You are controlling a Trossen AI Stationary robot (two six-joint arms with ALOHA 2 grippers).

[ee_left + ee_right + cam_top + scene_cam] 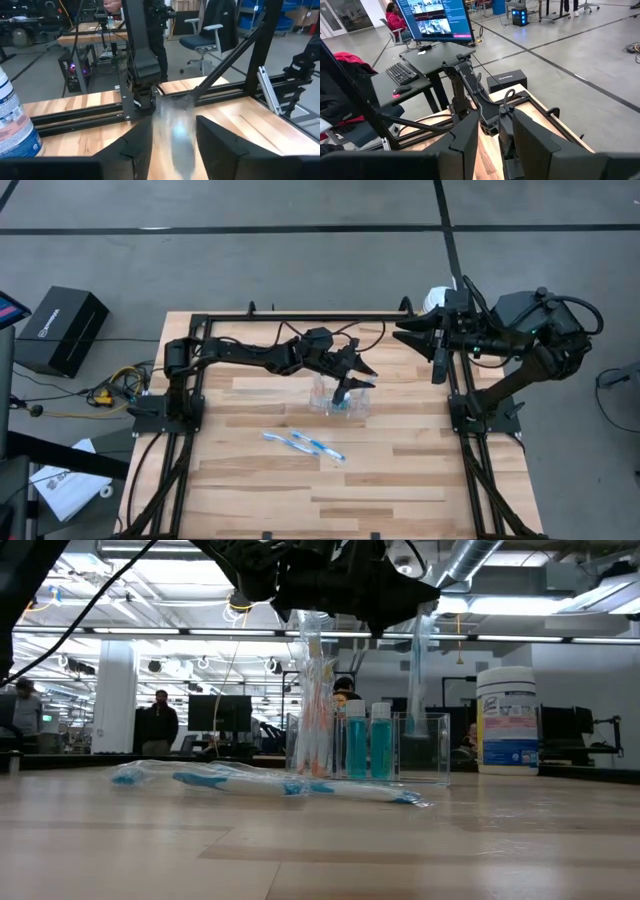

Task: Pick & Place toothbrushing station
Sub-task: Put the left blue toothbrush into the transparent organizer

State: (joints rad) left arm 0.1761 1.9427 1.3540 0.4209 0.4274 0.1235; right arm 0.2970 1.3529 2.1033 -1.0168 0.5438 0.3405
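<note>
high view: wooden table [400,480], left arm reaching to mid-table, right arm parked over the far right edge. clear toothbrushing station [338,398] upright mid-table, blue bottles inside. left gripper [345,385] over the station, fingers parted either side of a blurred wrapped toothbrush, seemingly not clamped. right gripper [412,332] part open, empty. wrapped toothbrushes [303,444] just beside the station.

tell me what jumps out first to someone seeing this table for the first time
The left gripper stands out first, poised right over the clear toothbrushing station at mid-table, its fingers straddling a wrapped toothbrush. Next, two blue toothbrushes lie loose on the wood nearer the front edge. The right arm waits raised at the table's back right corner.
</note>
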